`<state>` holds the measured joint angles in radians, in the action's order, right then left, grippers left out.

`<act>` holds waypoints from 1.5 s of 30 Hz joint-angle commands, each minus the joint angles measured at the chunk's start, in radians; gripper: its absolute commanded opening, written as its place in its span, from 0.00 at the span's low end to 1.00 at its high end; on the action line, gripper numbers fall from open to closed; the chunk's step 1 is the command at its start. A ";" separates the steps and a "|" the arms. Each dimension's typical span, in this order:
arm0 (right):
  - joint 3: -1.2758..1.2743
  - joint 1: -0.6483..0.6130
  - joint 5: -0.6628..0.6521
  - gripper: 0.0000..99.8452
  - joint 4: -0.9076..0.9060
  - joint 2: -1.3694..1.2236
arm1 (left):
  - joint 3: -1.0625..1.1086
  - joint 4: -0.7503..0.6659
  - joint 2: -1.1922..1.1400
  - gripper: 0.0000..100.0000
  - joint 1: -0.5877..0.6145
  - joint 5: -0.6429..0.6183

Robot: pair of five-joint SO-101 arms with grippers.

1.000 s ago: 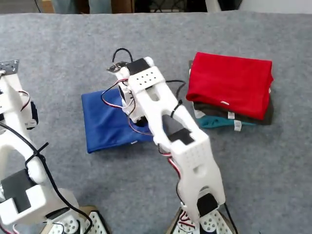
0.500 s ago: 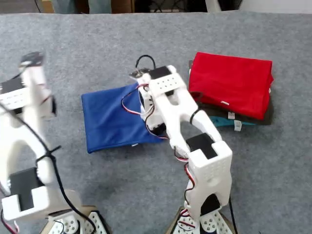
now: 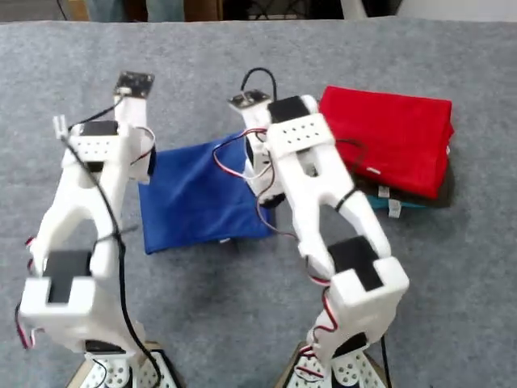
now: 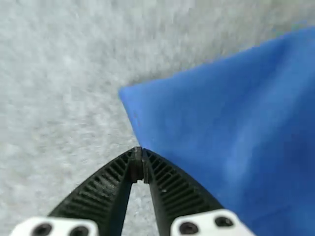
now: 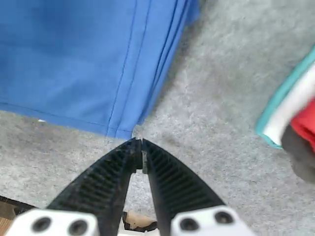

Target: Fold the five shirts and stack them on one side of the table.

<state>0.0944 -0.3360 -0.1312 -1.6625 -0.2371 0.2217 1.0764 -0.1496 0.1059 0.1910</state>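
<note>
Blue shirt [image 3: 194,198] (folded) | left gripper [image 4: 138,164] closed, empty, beside its corner | right gripper [image 5: 138,153] closed, empty, near another corner

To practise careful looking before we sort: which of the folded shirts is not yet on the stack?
The blue shirt. It lies alone on the table, while the red shirt sits on top of the others beside it.

Robotics lab bench, grey felt tabletop [image 3: 452,275]
</note>
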 commanded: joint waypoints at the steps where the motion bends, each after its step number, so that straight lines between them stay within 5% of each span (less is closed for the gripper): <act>1: 0.031 -0.035 0.008 0.01 0.011 0.062 | -0.142 0.040 -0.135 0.03 -0.002 -0.014; 7: -0.082 -0.107 0.008 0.01 0.100 -0.007 | -0.309 0.100 -0.299 0.03 -0.007 -0.015; 18: -0.240 0.041 -0.002 0.01 0.272 -0.094 | -0.344 0.100 -0.356 0.03 0.004 -0.015; 28: 0.022 0.023 -0.002 0.01 0.087 0.128 | -0.341 0.184 -0.170 0.03 -0.004 -0.014; 34: 0.203 0.021 0.006 0.01 0.282 0.044 | -0.328 0.330 0.044 0.03 -0.024 -0.012; 39: 0.325 0.021 0.006 0.01 0.405 -0.148 | -0.136 0.387 0.178 0.03 -0.074 -0.014; 45: 0.501 0.032 0.000 0.01 0.408 -0.441 | 0.177 0.209 0.226 0.03 -0.062 -0.106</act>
<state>0.4856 -0.3130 -0.1312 -1.2681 -0.5792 0.2969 1.3602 0.0422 0.0322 0.1557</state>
